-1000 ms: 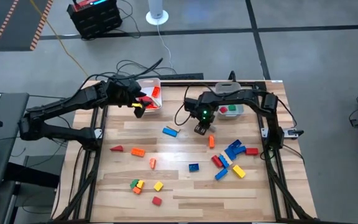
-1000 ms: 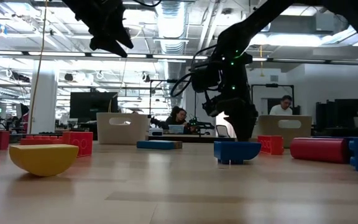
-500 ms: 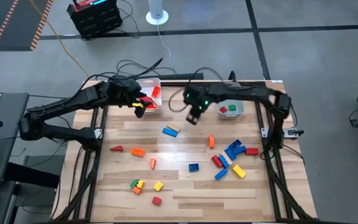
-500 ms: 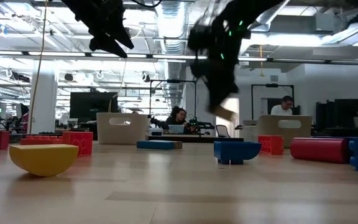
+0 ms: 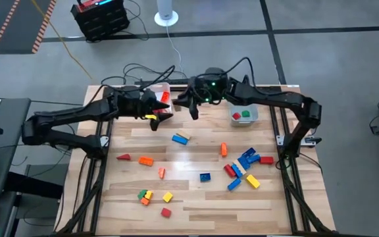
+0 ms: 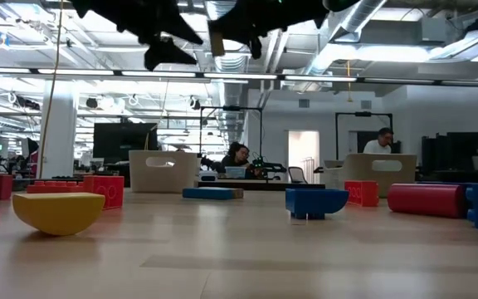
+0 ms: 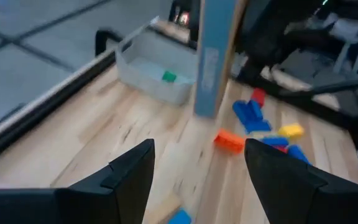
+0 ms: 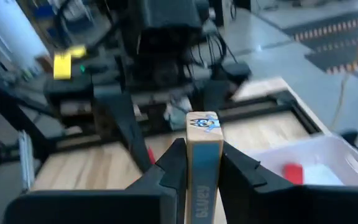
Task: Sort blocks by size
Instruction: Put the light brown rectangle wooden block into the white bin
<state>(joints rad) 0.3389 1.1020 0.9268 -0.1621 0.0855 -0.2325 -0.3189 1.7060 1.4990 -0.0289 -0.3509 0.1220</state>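
Observation:
My right gripper (image 5: pixel 189 105) hangs high over the table's far side, between the two clear bins, shut on a tan bar with a blue face (image 8: pixel 204 155). The same bar (image 7: pixel 211 62) stands upright ahead of my left gripper (image 7: pixel 197 155). My left gripper (image 5: pixel 156 113) is open with nothing between its fingers, close by the left bin (image 5: pixel 165 89), and points toward the bar. Loose blocks (image 5: pixel 242 168) in red, orange, yellow, blue and green lie flat on the wooden table. My right gripper pinches the bar's two broad sides (image 8: pixel 190 167) between its two fingers (image 8: pixel 235 165), which come nearly level from the table's right and lie across the bar. The bar stands upright in the hold, its top end (image 8: pixel 204 121) above the fingers, lifted well clear of the table.
The left bin holds red blocks (image 8: pixel 291 170); the right bin (image 5: pixel 244 116) holds a red and a green one. A blue and tan bar (image 5: pixel 179 139) lies mid-table, and a cluster of blocks sits near the right edge. The two arms are close together at the far side.
My right gripper has risen from the table with the bar and swung toward the far left, toward the left bin, tipping from pointing down to nearly level. The bar is lifted clear. My left gripper has shifted a little toward the right and tipped up.

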